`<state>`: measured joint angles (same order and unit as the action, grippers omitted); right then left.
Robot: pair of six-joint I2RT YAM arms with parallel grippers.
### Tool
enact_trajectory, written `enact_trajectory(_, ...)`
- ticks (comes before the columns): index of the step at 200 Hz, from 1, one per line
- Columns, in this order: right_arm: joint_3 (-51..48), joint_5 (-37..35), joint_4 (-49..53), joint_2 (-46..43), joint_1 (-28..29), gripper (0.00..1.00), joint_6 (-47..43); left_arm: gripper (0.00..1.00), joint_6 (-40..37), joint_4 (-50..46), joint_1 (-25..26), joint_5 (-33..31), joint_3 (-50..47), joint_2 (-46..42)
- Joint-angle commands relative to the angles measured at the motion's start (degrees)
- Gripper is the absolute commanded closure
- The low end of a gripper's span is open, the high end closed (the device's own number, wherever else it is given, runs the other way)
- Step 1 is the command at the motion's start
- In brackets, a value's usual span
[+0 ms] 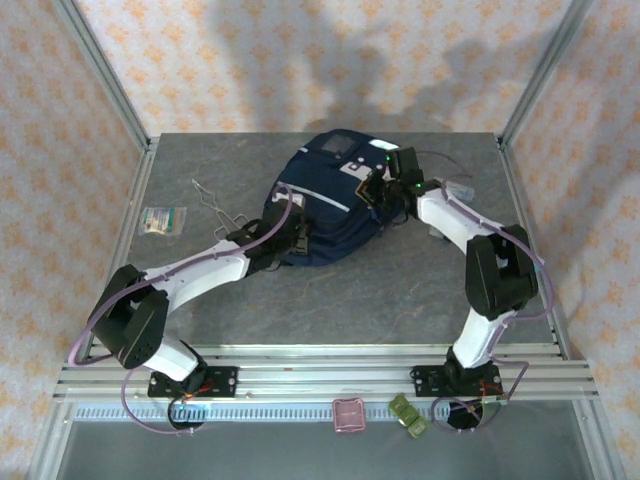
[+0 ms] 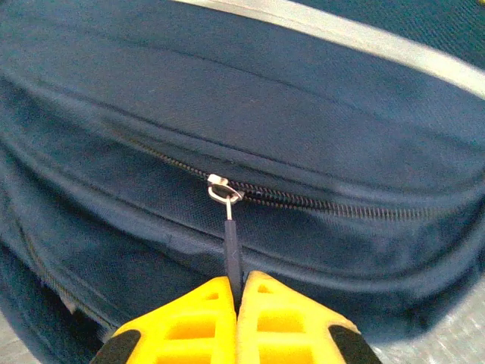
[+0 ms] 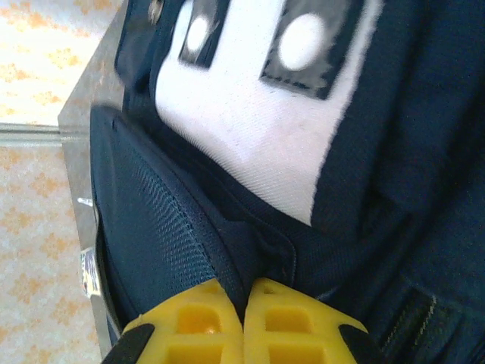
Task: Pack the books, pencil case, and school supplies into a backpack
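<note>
One large navy blue fabric backpack (image 1: pixel 320 200) sits mid-table. Small pink oblong pencil case (image 1: pixel 348 415) lies at the near edge, between the arm bases. You've got the right gripper (image 3: pixel 244 303) clenched on a backpack fabric fold, and the left gripper (image 2: pixel 236 303) clamped on the slim dark zipper pull (image 2: pixel 231 243).

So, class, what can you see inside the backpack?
Nothing inside shows. On the backpack, the visible stretch of zip is closed, the left gripper pinching its pull tab; fabric covers any contents.
</note>
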<state>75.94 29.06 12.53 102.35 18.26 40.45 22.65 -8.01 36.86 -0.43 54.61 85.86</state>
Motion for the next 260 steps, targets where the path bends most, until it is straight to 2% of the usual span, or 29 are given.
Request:
enact_trajectory(1,6.69,-5.76,-5.01,2.17,-2.98,1.0,-1.52,1.0,1.43,-1.73,4.09,3.38,1.43,0.08)
enact_trajectory(26,8.26,-6.0,-5.03,2.16,-3.81,1.0,-1.26,1.0,2.54,0.94,5.91,4.81,3.51,2.44)
enact_trajectory(42,8.65,-3.56,-3.25,2.16,-3.78,0.78,-1.44,1.0,2.74,2.65,6.22,4.54,4.32,3.62)
enact_trajectory(53,6.21,-2.26,-3.29,0.8,-3.73,0.69,-1.02,1.0,2.92,3.0,6.2,4.09,5.0,4.41)
enact_trajectory(62,2.84,-1.32,-4.06,-1.12,-3.48,0.65,-0.89,1.0,3.08,3.13,6.18,4.07,5.54,4.96)
enact_trajectory(111,-16.61,1.21,-8.29,-14.1,-1.62,0.59,3.15,1.0,3.72,4.32,6.2,3.9,5.35,5.36)
enact_trajectory(130,-21.36,2.43,-10.43,-16.85,-0.28,0.59,5.51,1.0,3.62,4.06,6.19,3.77,5.42,5.29)
enact_trajectory(177,-20.64,3.32,-13.07,-14.37,3.24,0.63,8.23,1.0,3.36,4.03,6.19,4.12,5.58,5.45)
enact_trajectory(192,-19.77,2.98,-13.33,-12.82,3.49,0.7,8.7,1.0,3.49,4.32,6.16,3.65,5.25,5.28)
enact_trajectory(204,-19.54,2.76,-13.5,-11.82,3.47,0.84,9.14,1.0,3.77,4.32,6.21,2.58,4.7,5.02)
enact_trajectory(225,-19.86,1.89,-13.92,-11.23,3.36,1.0,9.43,1.0,4.43,3.62,5.89,-0.35,3.28,4.43)
enact_trajectory(260,-21.45,-0.99,-14.38,-13.31,2.52,1.0,9.65,1.0,5.32,2.12,1.77,-3.79,-0.88,1.82)
